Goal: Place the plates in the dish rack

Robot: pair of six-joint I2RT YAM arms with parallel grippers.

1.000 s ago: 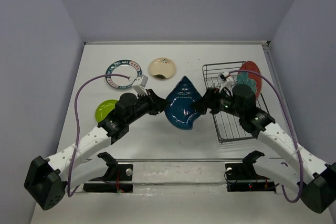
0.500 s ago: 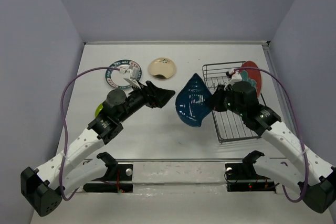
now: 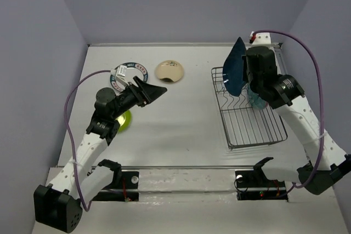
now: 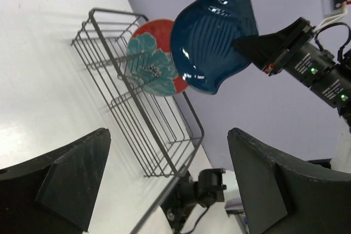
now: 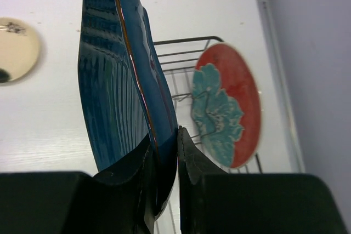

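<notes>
One plate, the red-and-teal plate [image 4: 153,61], stands on edge among the tines at the far end of the dish rack [image 3: 255,127], which sits along the right edge of the counter [image 3: 181,135]. From above, that plate is almost wholly hidden behind the right arm. The left wrist camera shows most of its flowered face.

The right gripper [image 5: 164,135] is clenched on the dark blue leaf-shaped plate [image 3: 236,67] and holds it on edge, raised over the rack's far-left corner. The right wrist view shows both fingers [image 5: 189,157] pinching the rim, a contact too small to make out from above.

The left gripper [image 3: 156,91] is spread wide and empty over the middle-left of the counter, its tips toward the rack.

Only the overhead view shows all three plates that lie flat:
- The gold plate [image 3: 170,71] is near the middle of the far edge, and the right wrist view catches part of it.
- The white plate with the green lettered rim [image 3: 130,72] is toward the far-left corner, partly covered by the left wrist.
- The lime green plate [image 3: 122,119] is by the left edge, half under the left arm.
</notes>
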